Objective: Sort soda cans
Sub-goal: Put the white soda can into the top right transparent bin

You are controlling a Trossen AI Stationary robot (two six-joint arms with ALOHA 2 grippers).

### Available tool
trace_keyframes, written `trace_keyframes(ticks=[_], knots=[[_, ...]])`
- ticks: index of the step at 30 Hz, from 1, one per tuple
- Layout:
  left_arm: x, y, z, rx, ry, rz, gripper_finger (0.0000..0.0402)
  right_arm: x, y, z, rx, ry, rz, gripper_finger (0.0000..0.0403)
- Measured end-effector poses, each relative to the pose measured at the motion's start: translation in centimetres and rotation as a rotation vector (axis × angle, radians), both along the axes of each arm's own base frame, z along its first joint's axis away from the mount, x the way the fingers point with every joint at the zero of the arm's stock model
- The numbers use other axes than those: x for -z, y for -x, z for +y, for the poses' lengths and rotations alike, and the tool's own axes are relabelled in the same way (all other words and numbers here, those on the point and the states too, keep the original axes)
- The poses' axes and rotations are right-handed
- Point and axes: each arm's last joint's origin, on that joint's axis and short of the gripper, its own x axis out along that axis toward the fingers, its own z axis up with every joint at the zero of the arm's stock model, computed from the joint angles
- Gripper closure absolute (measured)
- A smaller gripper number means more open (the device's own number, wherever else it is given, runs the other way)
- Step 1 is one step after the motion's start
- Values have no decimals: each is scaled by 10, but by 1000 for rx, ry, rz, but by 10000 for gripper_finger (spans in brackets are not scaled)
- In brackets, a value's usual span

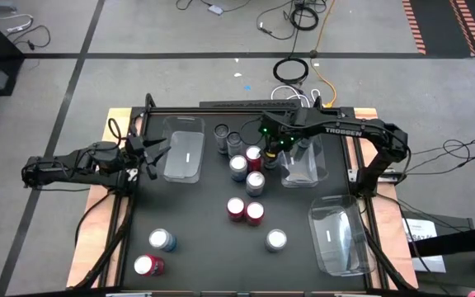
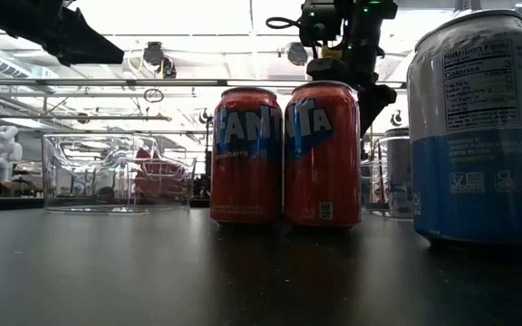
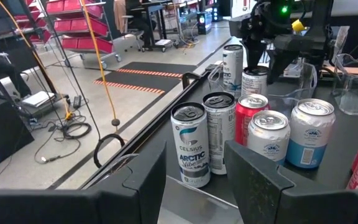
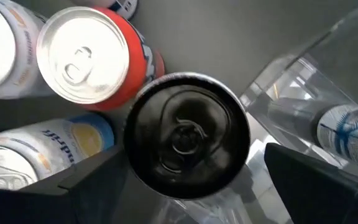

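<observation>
A: Which step is judged to be in hand?

B: A dark-topped can (image 4: 187,135) is being addressed by the right gripper (image 1: 272,146), which hangs directly above it at the far middle of the table (image 1: 196,247). In the right wrist view the two fingers (image 4: 89,177) are seen spread wide on either side of the can, with a gap left on each side, so nothing is held yet.

A: How should the grasp be made well?

B: The can should be kept centred between the fingers before they are closed. A red can (image 4: 98,59) stands just beside it, and the wall of a clear tray (image 1: 303,169) lies just beside it on the other side, so little room is left. A straight descent is advised, so that neither neighbour is knocked.

A: And the arm's pose?

B: The right arm is stretched from the right edge across toward the far middle, with the wrist turned downward. The left arm is parked at the far left edge, its left gripper (image 1: 144,155) part open and empty, pointed toward the cluster of cans (image 3: 241,134).

A: Where are the other cans found?

B: Two red ones (image 1: 245,210) stand touching at mid-table, and others are scattered near the front.
</observation>
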Motion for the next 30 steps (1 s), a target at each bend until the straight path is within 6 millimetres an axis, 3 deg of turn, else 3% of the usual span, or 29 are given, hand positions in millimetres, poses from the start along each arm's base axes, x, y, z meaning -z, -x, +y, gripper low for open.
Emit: trace_keyframes(ticks=[13, 20, 30], knots=[[0, 0, 0, 0, 0, 0, 230, -2, -1, 1, -2, -25, -32, 169], [0, 0, 0, -1, 0, 0, 230, -7, 3, 3, 21, -56, -48, 160], [0, 0, 0, -1, 0, 0, 230, -39, 24, 8, 66, -14, -155, 162]])
